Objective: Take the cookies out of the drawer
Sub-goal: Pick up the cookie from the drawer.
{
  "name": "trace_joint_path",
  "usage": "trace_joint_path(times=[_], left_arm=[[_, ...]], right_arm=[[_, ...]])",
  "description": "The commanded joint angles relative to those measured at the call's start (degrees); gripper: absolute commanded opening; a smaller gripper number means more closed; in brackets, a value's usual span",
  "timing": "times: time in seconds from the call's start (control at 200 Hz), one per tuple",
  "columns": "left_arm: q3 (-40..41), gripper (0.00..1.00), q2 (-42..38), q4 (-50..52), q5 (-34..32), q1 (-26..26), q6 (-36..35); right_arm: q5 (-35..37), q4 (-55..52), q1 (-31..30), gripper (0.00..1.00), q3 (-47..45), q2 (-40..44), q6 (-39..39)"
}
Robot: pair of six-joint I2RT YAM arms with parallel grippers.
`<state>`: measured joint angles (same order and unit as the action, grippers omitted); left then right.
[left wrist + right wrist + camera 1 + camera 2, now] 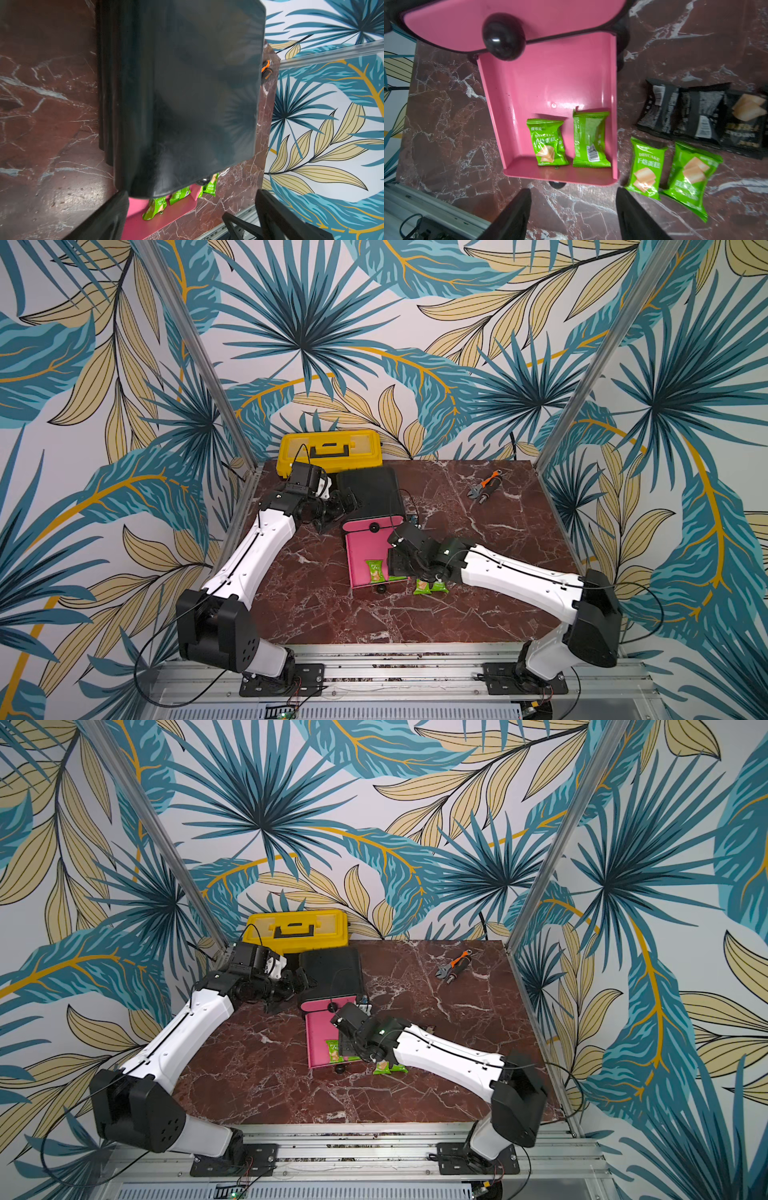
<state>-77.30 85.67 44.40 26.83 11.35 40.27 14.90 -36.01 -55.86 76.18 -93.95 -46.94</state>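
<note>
Two green cookies (548, 143) lie in the pink drawer (539, 83), more on the table (446, 104) to its right; right gripper (573, 189), above its near lip, and left gripper (192, 192), beside the black cabinet (187, 93), stand fingers apart.

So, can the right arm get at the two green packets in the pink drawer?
Probably yes. The right gripper is open and empty close above the pulled-out drawer, and nothing covers the face-up green packet or the face-down green packet.
</note>
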Motion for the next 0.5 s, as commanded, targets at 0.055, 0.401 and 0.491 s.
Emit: trace_joint_path(times=[0.055,0.401,0.491], left_arm=[[-2.4,1.00,2.4,-0.5,4.1,-0.6,-3.8],[-4.0,1.00,5.5,1.3,6.0,-0.7,-6.2],[-4.1,1.00,5.8,2.0,5.1,-0.6,-6.4]], right_arm=[[3.4,0.4,-1.7,0.69,4.7,-8.0,-3.2],[3.5,1.8,-1.9,0.68,8.6,-17.8,-3.2],[2.7,2.5,-2.0,0.67,9.1,-18.7,-3.9]])
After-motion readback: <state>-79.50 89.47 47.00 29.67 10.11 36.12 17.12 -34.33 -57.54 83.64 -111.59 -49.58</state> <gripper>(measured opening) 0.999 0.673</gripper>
